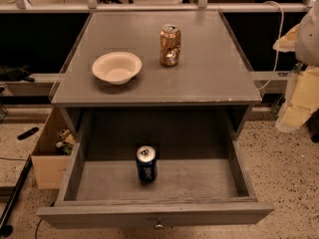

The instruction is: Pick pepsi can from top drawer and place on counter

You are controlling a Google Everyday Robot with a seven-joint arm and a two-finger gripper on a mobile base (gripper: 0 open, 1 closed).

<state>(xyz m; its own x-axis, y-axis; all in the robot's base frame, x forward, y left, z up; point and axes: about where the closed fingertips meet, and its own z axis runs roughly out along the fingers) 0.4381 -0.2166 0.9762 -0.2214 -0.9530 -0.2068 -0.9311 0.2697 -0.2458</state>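
Observation:
The pepsi can stands upright in the open top drawer, left of the middle of the drawer floor. It is dark blue with white lettering and a silver top. The drawer is pulled fully out, with its small round knob at the front. The counter is the flat grey cabinet top above it. My gripper shows as a pale cream shape at the right edge, beside the cabinet, far right of the can and level with the counter's front edge.
A white bowl sits on the left of the counter. A gold-brown dented can stands behind it to the right. A cardboard box with items sits on the floor left of the drawer. A rail runs behind the cabinet.

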